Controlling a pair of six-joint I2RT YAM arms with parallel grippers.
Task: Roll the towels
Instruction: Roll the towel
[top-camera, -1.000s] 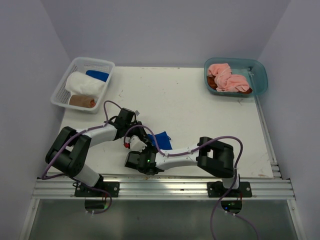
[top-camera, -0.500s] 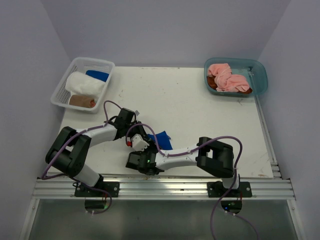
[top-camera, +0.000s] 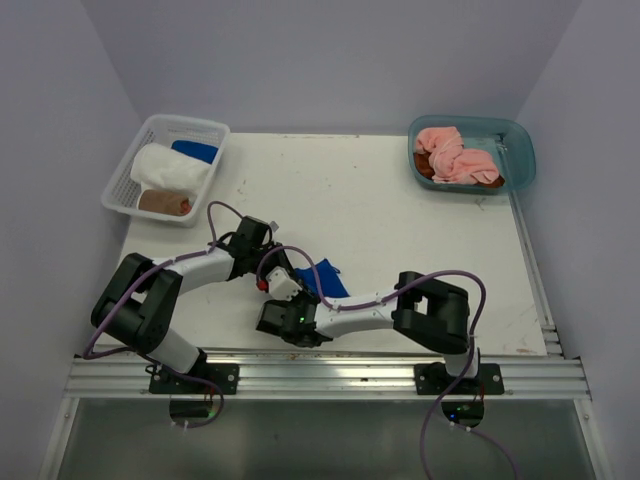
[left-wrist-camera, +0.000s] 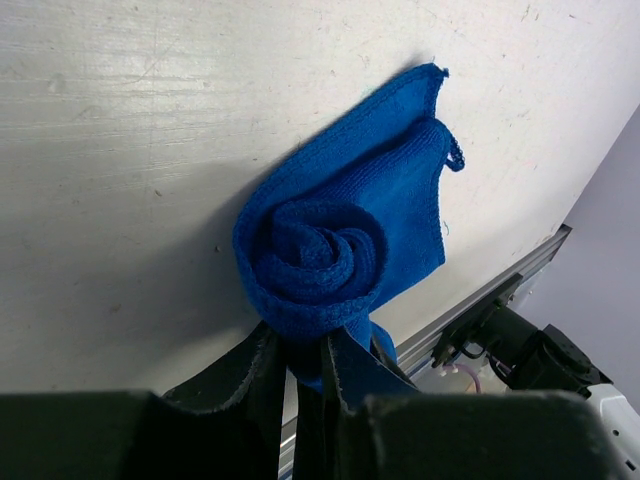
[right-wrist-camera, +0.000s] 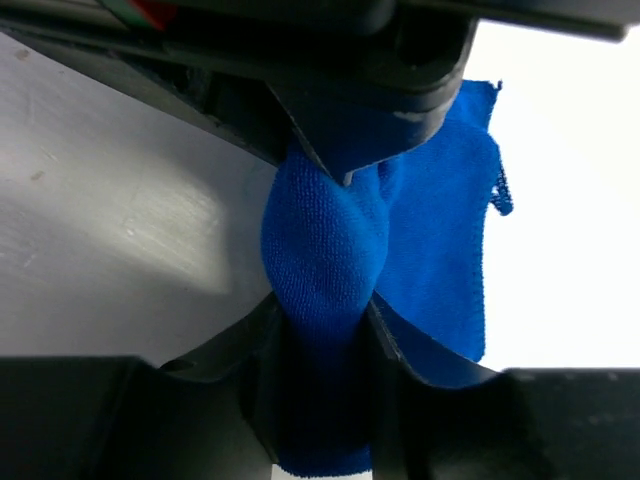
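so, pinched towel (top-camera: 325, 278), basket (top-camera: 185, 121) back-l, tub (top-camera: 527, 155) back-r

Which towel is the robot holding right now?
The blue towel on the table, half rolled, pinched by the left tool and right tool. The others lie untouched in the basket and tub.

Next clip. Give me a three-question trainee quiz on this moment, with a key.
1. True or false: the left tool and right tool are both shut on the blue towel on the table.
2. The pink towels lie: A) in the basket, B) in the tub, C) on the table.
3. How many towels lie in the basket?
Key: 1 true; 2 B; 3 three.
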